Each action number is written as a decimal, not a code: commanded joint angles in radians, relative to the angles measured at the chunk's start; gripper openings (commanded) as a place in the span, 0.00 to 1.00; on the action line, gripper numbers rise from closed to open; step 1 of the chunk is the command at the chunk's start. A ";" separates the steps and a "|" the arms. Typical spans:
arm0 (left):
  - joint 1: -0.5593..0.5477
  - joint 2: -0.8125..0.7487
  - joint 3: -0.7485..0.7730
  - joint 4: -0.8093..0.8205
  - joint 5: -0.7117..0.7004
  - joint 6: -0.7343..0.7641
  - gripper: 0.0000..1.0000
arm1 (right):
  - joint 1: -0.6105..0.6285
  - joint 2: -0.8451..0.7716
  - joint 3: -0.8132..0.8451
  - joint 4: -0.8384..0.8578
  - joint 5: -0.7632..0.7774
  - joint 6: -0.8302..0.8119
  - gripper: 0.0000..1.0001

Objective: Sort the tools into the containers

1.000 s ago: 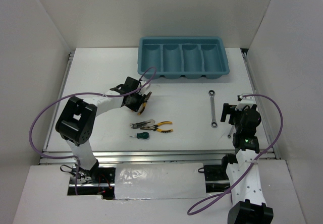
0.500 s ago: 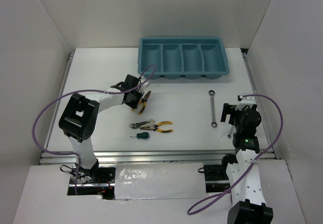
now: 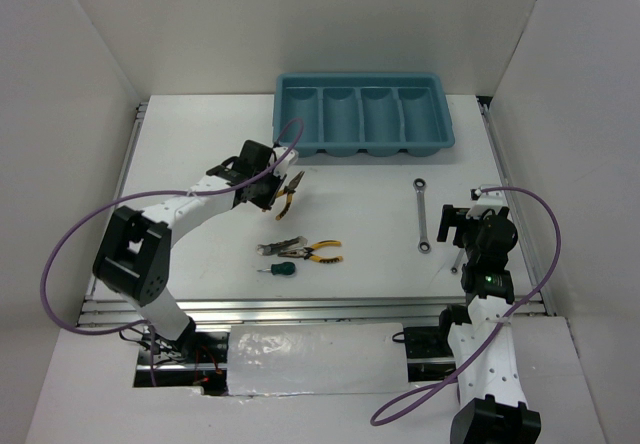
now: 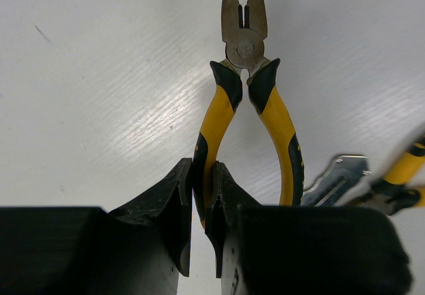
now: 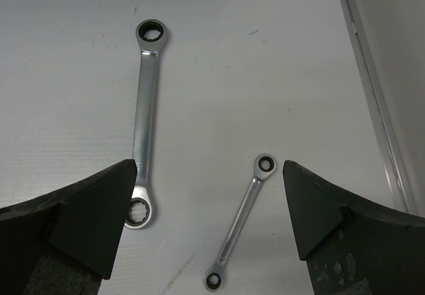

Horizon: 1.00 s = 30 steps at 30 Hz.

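My left gripper (image 3: 272,188) (image 4: 203,205) is shut on one handle of yellow-handled pliers (image 3: 289,190) (image 4: 244,76), whose nose points away from me, low over the white table. The teal tray (image 3: 360,77) with four compartments stands behind it at the back. A second pair of yellow pliers (image 3: 323,252), a silver piece (image 3: 281,246) and a green-handled screwdriver (image 3: 283,267) lie at mid-table. My right gripper (image 3: 462,226) (image 5: 206,208) is open and empty above a small silver wrench (image 5: 240,220). The long wrench (image 3: 422,214) (image 5: 145,119) lies beside its left finger.
White walls enclose the table on the left, back and right. A metal rail (image 5: 372,102) runs along the table's right edge. The second pliers (image 4: 398,172) and the silver piece (image 4: 340,174) show at the right of the left wrist view.
My left gripper has moved up, carrying the pliers, and its elbow has swung left. The right arm has not moved.
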 commanded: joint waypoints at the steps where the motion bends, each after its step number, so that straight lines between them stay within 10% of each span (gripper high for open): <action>1: -0.035 -0.127 0.044 -0.006 0.051 -0.010 0.03 | -0.007 -0.006 0.020 0.019 -0.006 -0.002 1.00; 19: -0.016 0.156 0.754 -0.113 -0.095 -0.166 0.00 | -0.010 -0.012 0.021 0.016 0.005 -0.004 1.00; 30: 0.053 0.380 0.921 0.026 -0.150 -0.180 0.00 | -0.013 -0.004 0.015 0.032 0.037 -0.007 1.00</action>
